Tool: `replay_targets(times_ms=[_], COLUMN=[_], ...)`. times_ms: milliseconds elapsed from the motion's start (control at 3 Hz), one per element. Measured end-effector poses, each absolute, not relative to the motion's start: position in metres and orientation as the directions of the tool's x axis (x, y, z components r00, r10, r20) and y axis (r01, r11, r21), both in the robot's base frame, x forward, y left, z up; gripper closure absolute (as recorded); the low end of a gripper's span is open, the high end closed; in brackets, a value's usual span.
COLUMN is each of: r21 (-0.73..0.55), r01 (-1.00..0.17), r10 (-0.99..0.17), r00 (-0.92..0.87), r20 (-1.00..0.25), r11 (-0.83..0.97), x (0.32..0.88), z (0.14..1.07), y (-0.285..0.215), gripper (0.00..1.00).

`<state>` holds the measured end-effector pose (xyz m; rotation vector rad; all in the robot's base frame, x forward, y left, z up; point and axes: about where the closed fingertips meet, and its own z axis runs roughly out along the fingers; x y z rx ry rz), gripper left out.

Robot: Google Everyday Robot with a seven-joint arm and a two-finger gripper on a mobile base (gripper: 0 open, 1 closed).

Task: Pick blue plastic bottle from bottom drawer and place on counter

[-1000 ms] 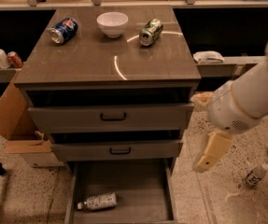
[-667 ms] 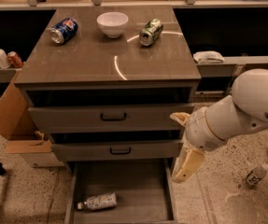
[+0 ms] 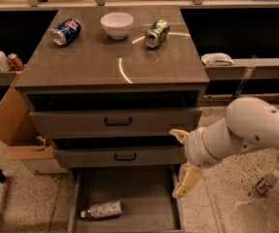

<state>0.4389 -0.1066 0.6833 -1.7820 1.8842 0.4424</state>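
The blue plastic bottle [image 3: 101, 210] lies on its side at the front left of the open bottom drawer [image 3: 139, 191], cap pointing left. My gripper [image 3: 183, 159] hangs over the drawer's right edge, to the right of and above the bottle, not touching it. Its pale fingers [image 3: 188, 180] stand apart, open and empty. The counter [image 3: 100, 64] is the cabinet's flat top, above two drawers with black handles.
On the counter lie a blue soda can [image 3: 66, 31], a white bowl [image 3: 116, 24] and a green can [image 3: 157, 33]. A cardboard box [image 3: 10, 125] stands left of the cabinet. A small bottle [image 3: 266, 182] lies on the floor at the right. A white cloth [image 3: 217, 58] lies on the right shelf.
My arm has swung left from the cabinet's right side, so the gripper is now over the bottom drawer's right edge. The bottle has not moved.
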Motion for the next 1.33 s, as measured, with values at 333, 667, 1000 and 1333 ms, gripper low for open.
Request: replay_targets(times_ms=[333,667,1000,1333], r21=[-0.115,-0.043,-0.043,-0.037], r01=[-0.992,-0.999,-0.999,-0.999], r10=[-0.794,-0.736,-0.736,-0.731], r00=[0.028,0.023,0.023,0.040], r20=[-0.607,-0.676,-0.676,-0.681], r11=[0.053,0.008,0.008,-0.020], x=[0.443,0.441,0.441,0.447], z=[0.626,0.539,0.538,0.497], y=[-0.096,-0.077,-0.077,-0.073], gripper=[0.00,0.00,0.00,0.00])
